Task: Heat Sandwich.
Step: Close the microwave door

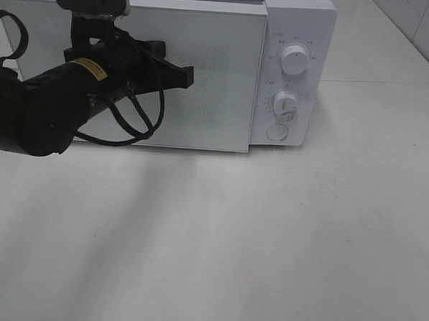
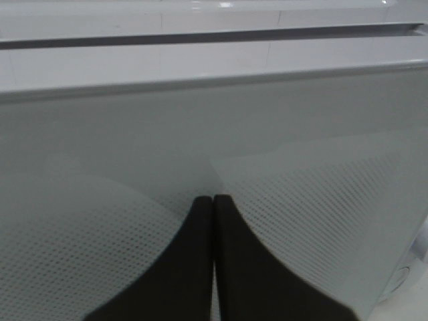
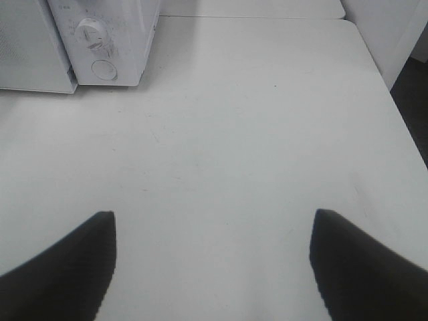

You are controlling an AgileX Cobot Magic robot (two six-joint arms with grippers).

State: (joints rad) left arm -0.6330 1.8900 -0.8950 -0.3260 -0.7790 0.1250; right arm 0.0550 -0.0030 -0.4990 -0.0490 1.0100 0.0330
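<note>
The left fingers (image 2: 190, 267) are clenched together and empty, with their tips at the door (image 1: 204, 81) of the microwave (image 1: 301, 21); contact cannot be confirmed. The right fingers (image 3: 67, 261) are released, wide apart, above the surface (image 1: 268, 242). The sandwich is in no view and is probably behind the door. The step appears to be shutting the door: push squarely, near its knob-side edge, until it seats flush. The lower knob (image 1: 285, 104) can then be turned.
</note>
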